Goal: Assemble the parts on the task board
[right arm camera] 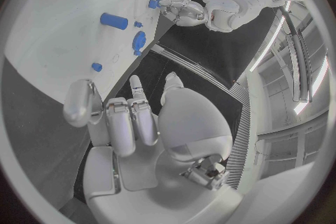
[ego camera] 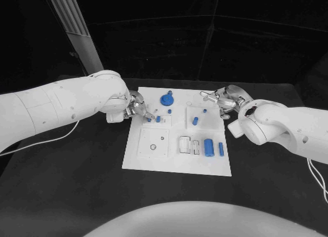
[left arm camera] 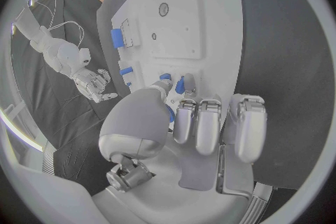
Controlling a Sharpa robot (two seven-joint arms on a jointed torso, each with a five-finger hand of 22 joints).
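Observation:
The white task board point(ego camera: 177, 160) lies mid-table. My left hand point(ego camera: 135, 109) hovers over its left edge and has thumb and a finger beside a small blue part point(left arm camera: 180, 85), holding nothing, just above the board; the same part point(ego camera: 148, 119) sits at the fingertips in the head view. A second small blue peg point(ego camera: 158, 118) stands close beside it. My right hand point(ego camera: 220, 102) is at the board's far right corner, fingers apart and holding nothing point(right arm camera: 140, 117). A round blue knob point(ego camera: 167, 100) stands at the board's far side. Two blue cylinders point(ego camera: 209, 146) lie near the right edge.
A short blue piece point(ego camera: 195, 120) lies on the raised white block on the board's right half. A square plate with a round hole point(ego camera: 153, 146) and open slots point(ego camera: 186, 144) sit nearer me. A white cable point(ego camera: 43, 140) trails across the table at the left.

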